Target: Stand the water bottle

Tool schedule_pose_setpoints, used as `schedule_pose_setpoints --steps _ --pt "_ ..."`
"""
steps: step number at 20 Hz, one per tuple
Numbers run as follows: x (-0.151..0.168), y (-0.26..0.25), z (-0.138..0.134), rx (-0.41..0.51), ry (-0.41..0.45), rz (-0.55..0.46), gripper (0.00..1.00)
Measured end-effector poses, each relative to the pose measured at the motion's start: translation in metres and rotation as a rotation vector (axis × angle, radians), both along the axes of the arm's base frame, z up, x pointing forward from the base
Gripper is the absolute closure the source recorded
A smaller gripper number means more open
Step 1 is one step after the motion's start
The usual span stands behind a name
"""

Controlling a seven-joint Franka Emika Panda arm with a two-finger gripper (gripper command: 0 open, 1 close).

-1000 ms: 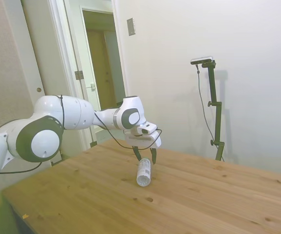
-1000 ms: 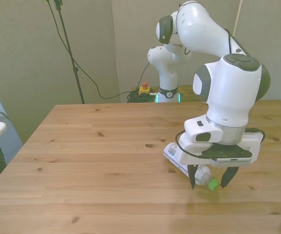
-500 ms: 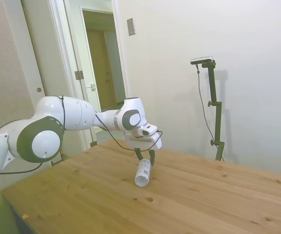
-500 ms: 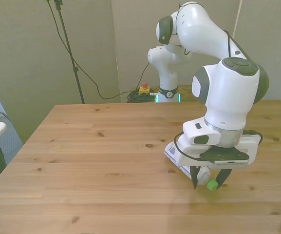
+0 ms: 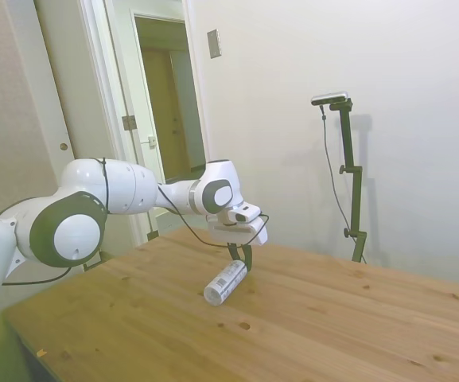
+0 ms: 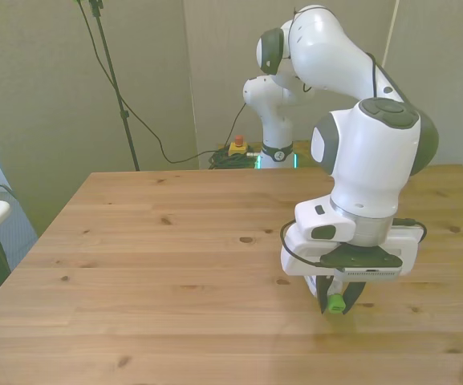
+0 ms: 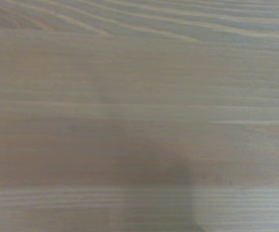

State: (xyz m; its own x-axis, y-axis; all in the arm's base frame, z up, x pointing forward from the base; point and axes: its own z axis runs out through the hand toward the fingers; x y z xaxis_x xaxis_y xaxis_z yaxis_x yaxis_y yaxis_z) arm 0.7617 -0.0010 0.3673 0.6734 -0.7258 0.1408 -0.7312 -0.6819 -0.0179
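The white arm's two-finger pincer (image 6: 339, 302) is clenching the neck end of the small clear plastic water bottle with a green screw cap (image 5: 225, 281), low and right of centre in the front view. In the side view, near the middle of the frame, the bottle is slanting down toward the lower left, its base end seeming to rest on the wooden table (image 5: 332, 318); contact there is hard to confirm. The wrist view is showing only blurred wood grain. To do this step well, the arm should probably be swinging the capped end up over the base, keeping that base as a pivot, gripping firmly, and letting go only once the bottle is upright and settled.
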Motion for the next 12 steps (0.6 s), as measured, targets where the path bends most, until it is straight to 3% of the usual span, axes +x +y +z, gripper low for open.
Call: schedule_pose_setpoints --steps 3,5,12 --pt "0.003 0.009 0.010 0.013 -0.059 -0.070 1.00" --pt "0.002 0.020 0.027 0.034 -0.150 -0.094 1.00" --pt "-0.042 0.033 0.126 0.121 -0.482 -0.135 1.00"
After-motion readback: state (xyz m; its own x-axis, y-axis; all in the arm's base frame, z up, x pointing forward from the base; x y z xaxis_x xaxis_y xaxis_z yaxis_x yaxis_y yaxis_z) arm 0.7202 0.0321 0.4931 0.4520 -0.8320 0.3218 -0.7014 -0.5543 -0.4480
